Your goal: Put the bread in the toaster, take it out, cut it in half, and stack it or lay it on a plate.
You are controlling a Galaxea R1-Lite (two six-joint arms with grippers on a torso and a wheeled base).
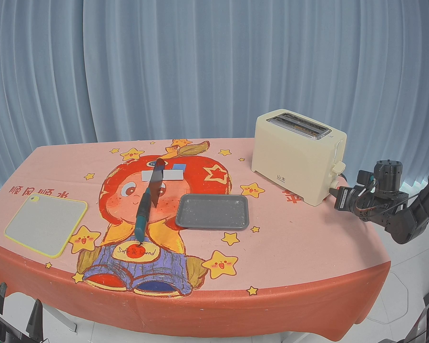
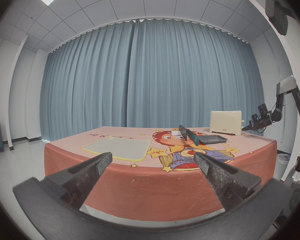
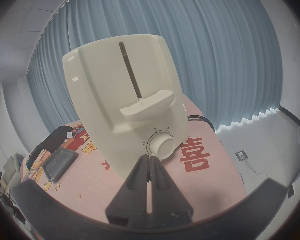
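Because the lever (image 3: 146, 109) of the toaster (image 3: 100, 84) sits low in its slot, the step in hand is probably working that lever, either finishing the push down or hooking it up to release the bread. The right end effector (image 3: 149, 160), fingers pressed together on nothing, points at the toaster's control end, with its tips just under the dial (image 3: 161, 146) and below the lever. Whether they touch the housing I cannot tell.

To do it well, the closed tips should meet the lever squarely at its middle and travel straight along the slot. They should avoid the dial and not shove the toaster across the surface (image 1: 291, 248).

The bread (image 1: 298, 126) seems to be down in the slots, above and beyond the tips, showing only as a brownish edge.

The left end effector (image 2: 153, 159), fingers apart, hangs low off the surface's near edge. The cutting board (image 2: 118, 148) lies just ahead of it, with the knife (image 2: 188, 134) and plate (image 2: 211, 139) beyond.
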